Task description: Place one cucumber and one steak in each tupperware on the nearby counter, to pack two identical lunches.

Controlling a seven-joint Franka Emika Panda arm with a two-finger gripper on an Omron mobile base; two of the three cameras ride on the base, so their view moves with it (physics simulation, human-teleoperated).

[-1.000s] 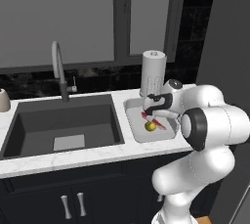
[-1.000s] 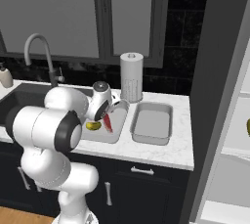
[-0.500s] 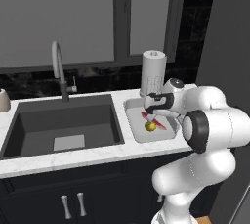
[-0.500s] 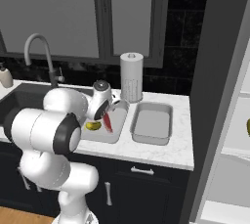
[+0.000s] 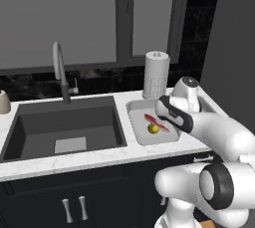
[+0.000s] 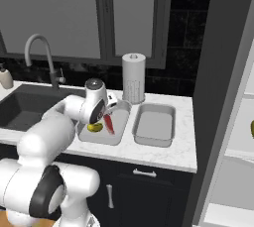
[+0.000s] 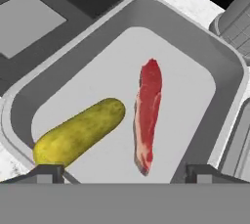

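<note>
sink (image 5: pixel 64 127) left end of counter (image 6: pixel 163 154) | tray (image 6: pixel 119 117) just right of sink, cucumber (image 7: pixel 78 132) + steak (image 7: pixel 148 113) side by side in it | second tray (image 6: pixel 155 122) right of first | paper roll (image 6: pixel 134 77) behind trays | faucet (image 5: pixel 60 70) behind sink

The left base view looks forward and down from behind the arm, with the sink (image 5: pixel 64 130) across the left and centre of the frame and the near tupperware (image 5: pixel 152 127) right of centre. The right base view looks at the same worktop (image 6: pixel 163 149) from the other side, showing both trays at mid frame. The hand view looks down from close above the tray (image 7: pixel 146 17) holding the cucumber (image 7: pixel 78 132) and steak (image 7: pixel 148 115), shared by all three views
</note>
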